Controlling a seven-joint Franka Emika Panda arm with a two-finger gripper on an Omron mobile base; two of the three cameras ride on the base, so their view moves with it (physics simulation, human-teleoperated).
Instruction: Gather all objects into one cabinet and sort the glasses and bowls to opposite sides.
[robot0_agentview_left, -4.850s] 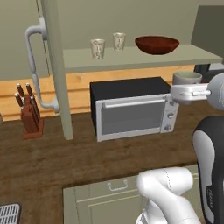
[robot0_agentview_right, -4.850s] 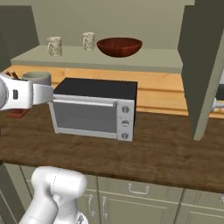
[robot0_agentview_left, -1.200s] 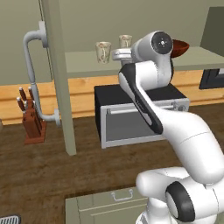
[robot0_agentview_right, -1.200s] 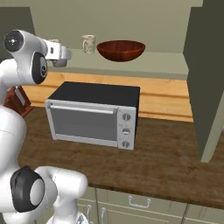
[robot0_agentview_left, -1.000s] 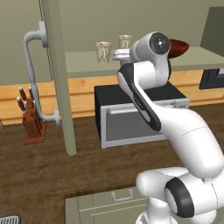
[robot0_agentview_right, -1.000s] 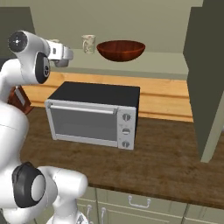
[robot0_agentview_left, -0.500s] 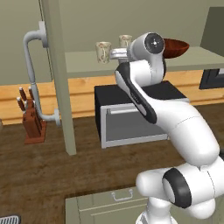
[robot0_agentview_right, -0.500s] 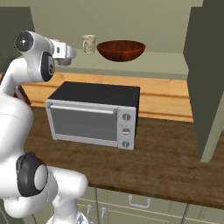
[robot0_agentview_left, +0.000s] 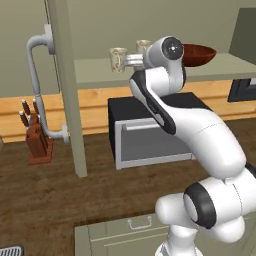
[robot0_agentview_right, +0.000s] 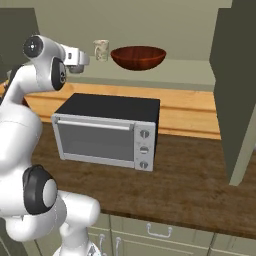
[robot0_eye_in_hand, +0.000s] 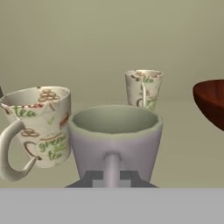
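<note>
— Up at the shelf (robot0_agentview_left: 95, 75) of the wall cabinet (robot0_agentview_left: 90, 25): gripper (robot0_eye_in_hand: 111, 176) level with it, pointing inward. Pinching anything?

— Yes. Pressed together on a thin handle-like stem at the near side of the pale grey-green mug (robot0_eye_in_hand: 114, 140). Mouth of the mug upward, upright, close in front of the hand camera.

— Resting on the shelf or held above it?

— Cannot tell; underside hidden behind the finger tips.

— Neighbours?

— Near cream tumbler (robot0_eye_in_hand: 41, 127) just beside the mug in the hand view, to its left, printed with green lettering and brown rings, curved handle turned toward the camera. Touching or merely close: cannot tell. Far cream tumbler (robot0_eye_in_hand: 143, 89) deeper on the shelf, apart from both. Dark red-brown bowl (robot0_eye_in_hand: 210, 103) off to the right in that view, well apart from the gripped mug, cut by the frame edge.

— And from the base cameras?

— Same row along the shelf: tumblers toward the open door (robot0_agentview_left: 64, 100), red-brown bowl toward the other end. Curved grey bar handle (robot0_agentview_left: 37, 75) on that door. Below the shelf, a black and silver toaster oven (robot0_agentview_right: 107, 130) on the wooden counter (robot0_agentview_right: 190, 175); knife block (robot0_agentview_left: 36, 140) further along the counter, beyond the door
</note>
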